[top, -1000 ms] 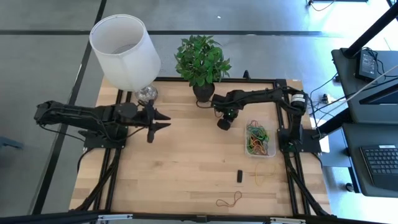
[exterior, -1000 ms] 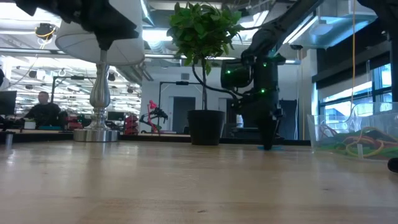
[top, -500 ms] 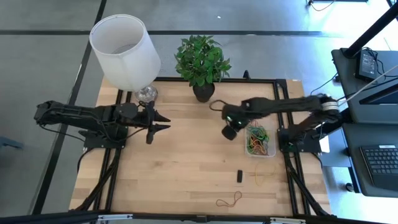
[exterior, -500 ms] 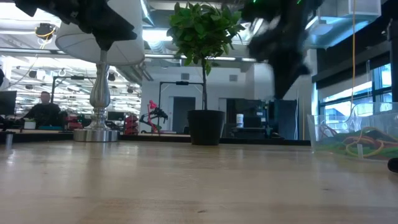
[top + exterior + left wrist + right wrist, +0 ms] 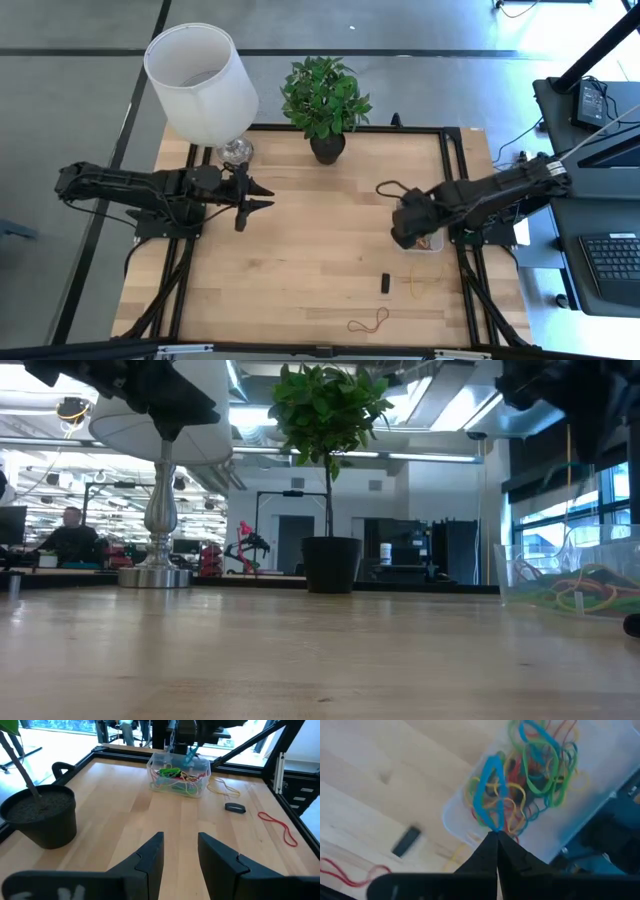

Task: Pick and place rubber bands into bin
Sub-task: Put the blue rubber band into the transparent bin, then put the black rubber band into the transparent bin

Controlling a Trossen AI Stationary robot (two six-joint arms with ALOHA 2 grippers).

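The clear bin (image 5: pixel 436 247) stands by the table's right edge, with a tangle of coloured rubber bands (image 5: pixel 540 770) inside it. My right gripper (image 5: pixel 496 836) hovers over the bin, shut on a blue rubber band (image 5: pixel 489 790); in the high view the right gripper (image 5: pixel 405 228) hides most of the bin. A yellow band (image 5: pixel 425 280) and a red band (image 5: pixel 368 322) lie flat on the table nearer the front edge. My left gripper (image 5: pixel 262 195) waits open above the left half of the table, near the lamp. My right gripper pinches the blue band's one end (image 5: pixel 495 826) between its two fingertips, which point down from above. The loop is lifted clear and hangs below the fingers over the bands in the bin; the left wrist view shows the blue band (image 5: pixel 192 752) dangling above the bin (image 5: pixel 179 770).
A small black block (image 5: pixel 385 283) lies on the table near the yellow band. The black plant pot (image 5: pixel 328 148) and the lamp's base (image 5: pixel 236 150) stand at the far edge. Bare wood stretches between the two arms.
My right gripper has risen from the table beside the plant pot, taking the blue band up with it, and has swung toward the right and near edges until it is over the bin. It has closed.
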